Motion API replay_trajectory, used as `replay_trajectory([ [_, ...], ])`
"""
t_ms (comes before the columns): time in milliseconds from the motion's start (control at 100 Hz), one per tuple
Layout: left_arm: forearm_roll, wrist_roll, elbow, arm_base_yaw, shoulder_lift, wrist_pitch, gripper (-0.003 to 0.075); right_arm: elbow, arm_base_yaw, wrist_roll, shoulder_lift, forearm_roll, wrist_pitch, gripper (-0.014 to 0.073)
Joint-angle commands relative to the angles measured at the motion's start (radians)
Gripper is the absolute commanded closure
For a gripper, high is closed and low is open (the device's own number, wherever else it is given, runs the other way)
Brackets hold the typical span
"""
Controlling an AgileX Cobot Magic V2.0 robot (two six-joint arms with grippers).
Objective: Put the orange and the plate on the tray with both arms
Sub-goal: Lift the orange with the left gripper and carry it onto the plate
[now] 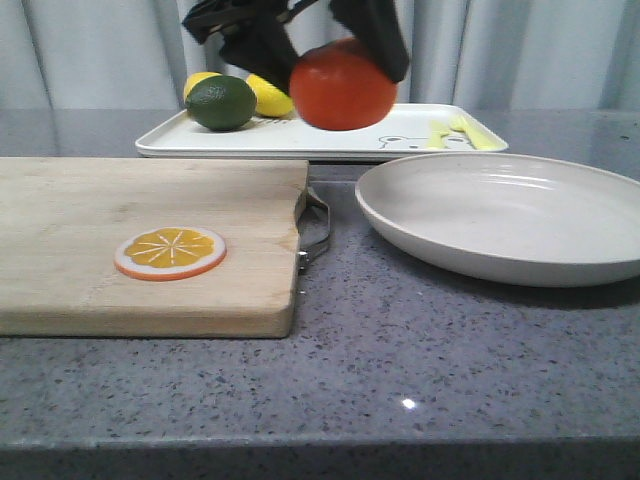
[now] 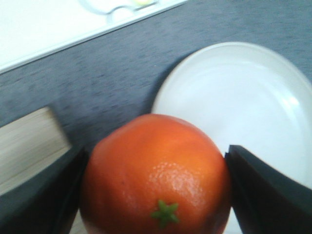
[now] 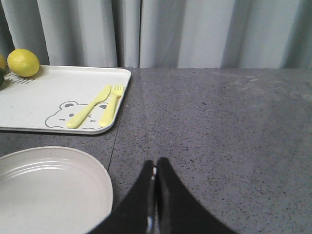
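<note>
Glossy round orange [image 1: 342, 86] pinched in left gripper [image 2: 156, 187], aloft short of flat white rectangular tray [image 1: 300, 140]. Off-white shallow plate [image 1: 505, 215] nearer right gripper [image 3: 155, 192], fingers pressed together, empty.

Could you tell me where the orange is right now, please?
In the front view the orange is held in the air by the left gripper, above the tray's near edge, just right of the lime.

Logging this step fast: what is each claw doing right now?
Left claw: closed on the orange, lifted.
Right claw: closed, holding nothing.
</note>
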Motion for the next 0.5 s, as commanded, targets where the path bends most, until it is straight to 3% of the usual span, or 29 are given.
replay_trajectory([
  [0, -0.031, 0.005, -0.064, -0.044, -0.023, -0.034, 0.0387, -0.039, -0.009, -0.004, 0.013, -0.006, -0.074, 0.0658],
  [200, -0.028, 0.005, -0.167, -0.135, 0.092, -0.025, 0.0387, -0.039, -0.009, -0.004, 0.013, -0.006, -0.068, 0.0658],
  [490, -0.022, 0.005, -0.245, -0.172, 0.203, 0.017, 0.0387, -0.039, -0.009, -0.004, 0.013, -0.006, -0.07, 0.0658],
])
